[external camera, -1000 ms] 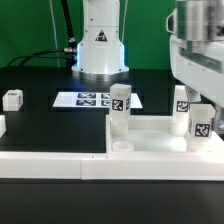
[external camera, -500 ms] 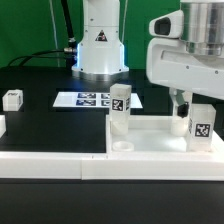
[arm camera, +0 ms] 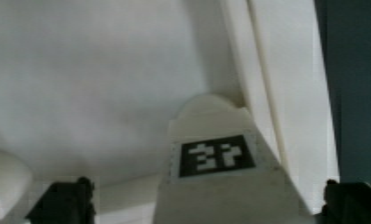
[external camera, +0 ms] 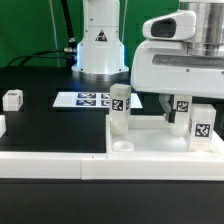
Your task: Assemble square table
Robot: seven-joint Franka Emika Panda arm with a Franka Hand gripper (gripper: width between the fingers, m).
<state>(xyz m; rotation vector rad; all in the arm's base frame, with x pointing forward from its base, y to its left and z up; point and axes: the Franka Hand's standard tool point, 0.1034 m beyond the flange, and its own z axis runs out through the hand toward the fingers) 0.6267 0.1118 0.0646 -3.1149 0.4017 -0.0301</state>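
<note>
The pincer (arm camera: 208, 203) is held released, jaws wide over a leg (arm camera: 214, 155) upright on the tabletop (external camera: 150, 138), likely for grasping.

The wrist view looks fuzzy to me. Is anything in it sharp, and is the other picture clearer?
Wrist view: soft throughout; the leg and its tag are blurred, and the white tabletop washes out with little contrast. Exterior view: sharper; the marker board reads clearly, while the hand, near the lens, looks slightly soft.
</note>
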